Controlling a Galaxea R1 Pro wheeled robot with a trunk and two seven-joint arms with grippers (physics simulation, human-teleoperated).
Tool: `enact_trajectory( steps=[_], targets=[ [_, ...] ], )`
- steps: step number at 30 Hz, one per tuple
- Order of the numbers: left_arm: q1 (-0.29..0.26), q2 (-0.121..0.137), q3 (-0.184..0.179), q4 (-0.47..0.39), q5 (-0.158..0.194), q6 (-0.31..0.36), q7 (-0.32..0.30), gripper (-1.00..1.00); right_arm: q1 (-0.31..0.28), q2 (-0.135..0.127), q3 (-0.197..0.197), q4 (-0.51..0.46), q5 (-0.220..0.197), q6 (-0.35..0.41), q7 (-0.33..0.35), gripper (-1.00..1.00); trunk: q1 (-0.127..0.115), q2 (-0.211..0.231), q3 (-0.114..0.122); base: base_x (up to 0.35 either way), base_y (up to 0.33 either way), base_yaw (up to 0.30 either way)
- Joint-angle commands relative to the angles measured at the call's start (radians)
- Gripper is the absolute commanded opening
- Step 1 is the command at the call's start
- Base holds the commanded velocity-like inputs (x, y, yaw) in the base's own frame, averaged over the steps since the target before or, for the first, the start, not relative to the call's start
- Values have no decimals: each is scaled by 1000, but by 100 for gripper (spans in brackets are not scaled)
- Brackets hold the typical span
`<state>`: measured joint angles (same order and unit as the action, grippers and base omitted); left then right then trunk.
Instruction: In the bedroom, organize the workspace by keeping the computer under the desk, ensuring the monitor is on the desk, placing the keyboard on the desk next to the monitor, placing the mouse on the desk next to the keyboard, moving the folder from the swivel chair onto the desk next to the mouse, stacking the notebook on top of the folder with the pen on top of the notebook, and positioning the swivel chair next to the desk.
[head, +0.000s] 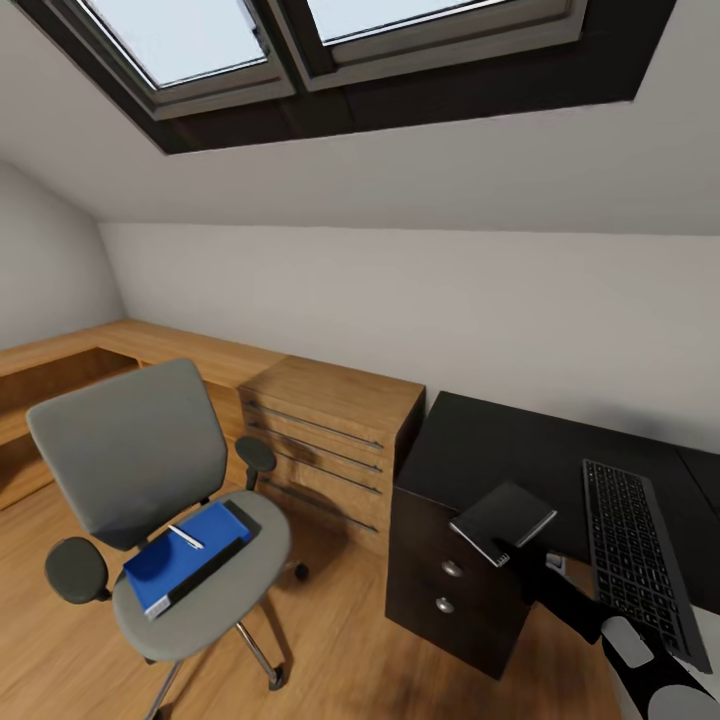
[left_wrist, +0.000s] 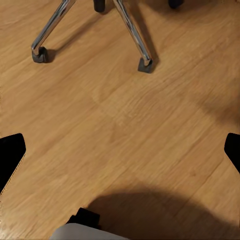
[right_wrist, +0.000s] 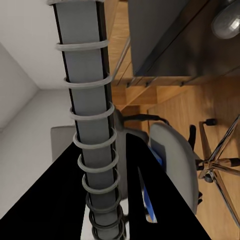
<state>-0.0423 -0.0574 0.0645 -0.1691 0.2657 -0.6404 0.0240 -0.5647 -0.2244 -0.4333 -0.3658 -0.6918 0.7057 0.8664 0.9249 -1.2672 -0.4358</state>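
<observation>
Sloped white ceiling with skylights (head: 330, 40) hangs over a bedroom with a wood floor (head: 340, 640), where the desk (head: 480, 450) stands at the right, its glossy black top carrying the keyboard (head: 630, 555) along the right-hand part, running from the back toward the front edge. At the desk's front left corner, above the drawer unit with round silver knobs (head: 452, 569), the right gripper (head: 512, 552) pinches a dark spiral-bound notebook (head: 503, 520) by its near edge, the book tilted and held just over the corner; the right wrist view shows its grey spine with wire rings (right_wrist: 90, 125) running up between the black fingers (right_wrist: 150, 200), which press on the cover. Left of the desk stands a low oak chest with long bar handles (head: 330, 440), and well apart from the gripper, further left on the floor, is the swivel chair (head: 150, 500). On its seat lies the folder (head: 185, 560), bright blue, with a pen (head: 185, 537) resting across its top. The left gripper (left_wrist: 120, 150) points down at bare floor near the chair's chrome legs (left_wrist: 132, 32), its two black fingertips (left_wrist: 10, 155) spread wide and holding nothing.
</observation>
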Motion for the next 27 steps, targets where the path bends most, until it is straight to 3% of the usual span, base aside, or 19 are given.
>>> enact_trajectory(
  steps=[1,10,27],
  targets=[
    [-1,-1,6,0,-7,-2,2,100,-1,0,-4,1,0,5,2,-100,0,-1,-1,181,176,0],
    [-1,0,7,0,-7,-2,2,100,-1,-1,-4,1,0,5,2,-100,0,-1,-1,180,158,0],
    [-1,1,8,0,-6,-1,2,100,-1,-1,-1,1,2,8,-1,-100,0,-1,-1,17,13,0]
  ],
)
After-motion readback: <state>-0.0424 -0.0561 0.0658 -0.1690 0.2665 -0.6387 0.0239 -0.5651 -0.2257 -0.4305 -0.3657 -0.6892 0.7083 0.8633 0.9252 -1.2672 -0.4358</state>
